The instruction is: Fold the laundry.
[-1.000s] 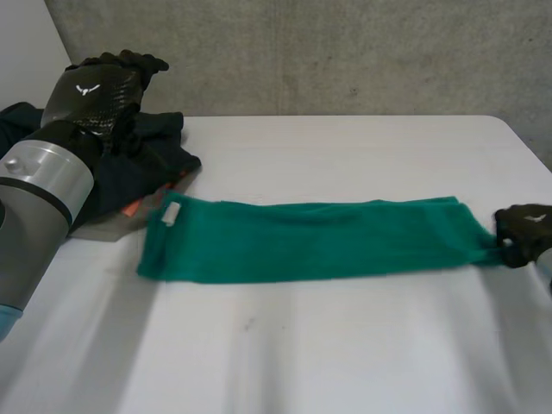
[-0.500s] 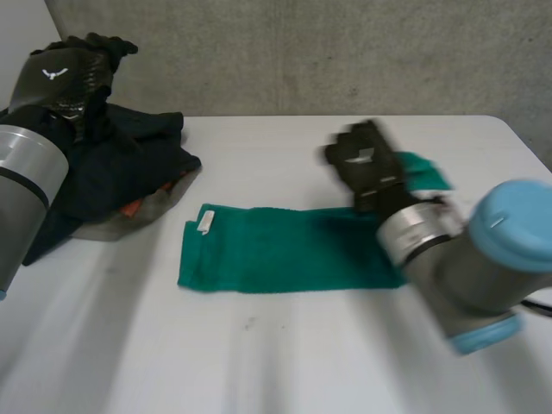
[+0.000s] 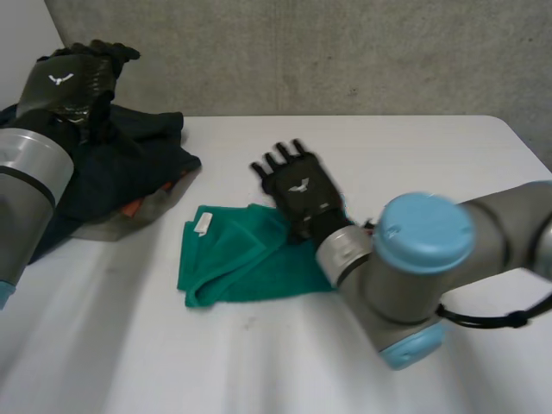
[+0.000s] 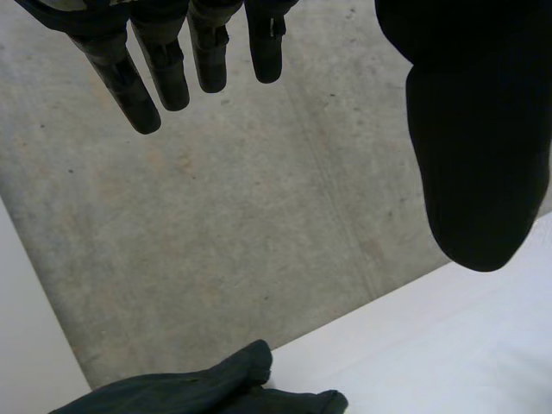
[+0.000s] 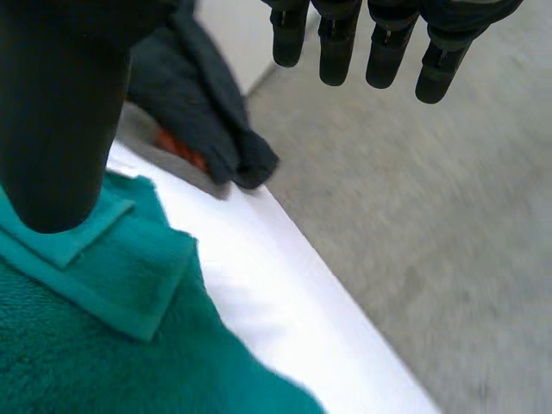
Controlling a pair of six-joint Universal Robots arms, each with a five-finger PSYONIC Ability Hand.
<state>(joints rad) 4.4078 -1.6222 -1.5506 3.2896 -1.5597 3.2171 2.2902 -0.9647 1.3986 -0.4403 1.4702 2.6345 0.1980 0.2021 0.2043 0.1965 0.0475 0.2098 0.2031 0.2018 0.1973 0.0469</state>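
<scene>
We see the green towel (image 3: 237,259) lying doubled over near the middle of the white surface (image 3: 431,147), with its white tag (image 3: 203,224) at the end nearest the dark pile of clothes (image 3: 142,159). Our right hand (image 3: 300,197) hovers over the towel's other end, its fingers (image 5: 336,43) straight and spread, holding nothing. Our left hand (image 3: 69,82) hangs above the pile, its fingers (image 4: 164,65) straight and its thumb apart, empty.

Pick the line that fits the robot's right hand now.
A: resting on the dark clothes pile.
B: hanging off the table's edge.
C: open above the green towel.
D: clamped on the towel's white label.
C: the right hand hovers over the green towel with straight fingers, holding nothing; the dark clothes pile lies by the left hand.
</scene>
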